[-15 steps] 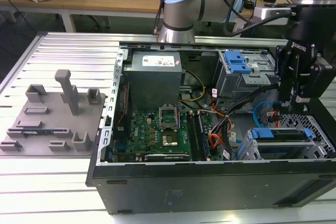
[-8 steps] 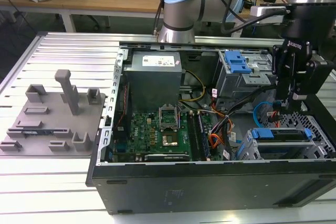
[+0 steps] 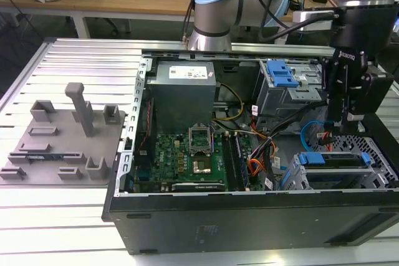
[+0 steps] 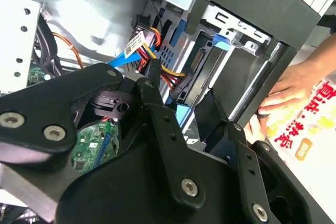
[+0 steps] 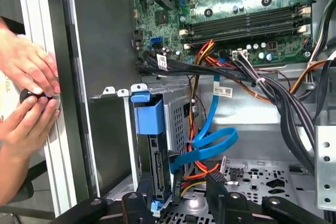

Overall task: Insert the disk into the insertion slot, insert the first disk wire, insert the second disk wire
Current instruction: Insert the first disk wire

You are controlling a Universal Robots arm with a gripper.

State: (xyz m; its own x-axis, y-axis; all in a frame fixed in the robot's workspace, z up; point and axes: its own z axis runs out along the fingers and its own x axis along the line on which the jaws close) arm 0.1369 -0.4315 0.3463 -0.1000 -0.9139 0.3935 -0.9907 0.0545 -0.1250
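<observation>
Gripper (image 3: 340,128): fingers spread | disk (image 3: 336,160): seated in slot (image 3: 375,179), long axis 9-to-3 | relation: in the exterior view, disk lies just at gripper's 6 o'clock.

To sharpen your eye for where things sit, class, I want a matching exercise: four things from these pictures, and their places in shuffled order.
Things:
1 disk
2 gripper
3 grey fixture tray
4 person's hands

Places:
a on the slatted table, exterior view's left
b over the open computer case, near the flat blue cable
c in the perforated drive cage
d at the case's outer wall

Pairs: 1-c, 2-b, 3-a, 4-d
</observation>
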